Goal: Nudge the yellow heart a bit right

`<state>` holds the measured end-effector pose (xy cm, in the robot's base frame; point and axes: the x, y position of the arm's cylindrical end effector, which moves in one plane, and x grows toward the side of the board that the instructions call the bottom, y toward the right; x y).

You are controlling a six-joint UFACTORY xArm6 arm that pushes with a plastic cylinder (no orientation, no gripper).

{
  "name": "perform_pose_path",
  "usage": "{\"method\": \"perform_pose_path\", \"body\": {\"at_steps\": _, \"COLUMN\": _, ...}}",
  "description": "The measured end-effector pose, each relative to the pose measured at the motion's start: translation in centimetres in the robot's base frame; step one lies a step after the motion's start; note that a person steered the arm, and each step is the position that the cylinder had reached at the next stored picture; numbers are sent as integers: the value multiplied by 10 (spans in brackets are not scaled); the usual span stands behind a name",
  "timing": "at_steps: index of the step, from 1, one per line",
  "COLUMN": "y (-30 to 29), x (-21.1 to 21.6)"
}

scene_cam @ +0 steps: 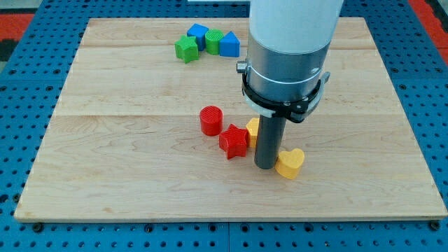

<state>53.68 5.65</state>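
Note:
The yellow heart (290,163) lies on the wooden board (126,161), right of centre towards the view's bottom. My tip (265,166) is the lower end of the dark rod and stands right against the heart's left side. A red star-shaped block (233,142) lies just left of the rod. A second yellow block (253,129) is half hidden behind the rod; its shape cannot be made out.
A red cylinder (210,120) sits up and left of the red star. At the view's top a cluster holds a green block (186,49), a blue block (198,33), another green block (213,40) and a blue block (229,44). The arm's white body (290,42) overhangs the board.

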Motion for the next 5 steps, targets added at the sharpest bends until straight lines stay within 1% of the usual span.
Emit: {"method": "perform_pose_path", "body": {"at_steps": 5, "y": 0, "x": -4}}
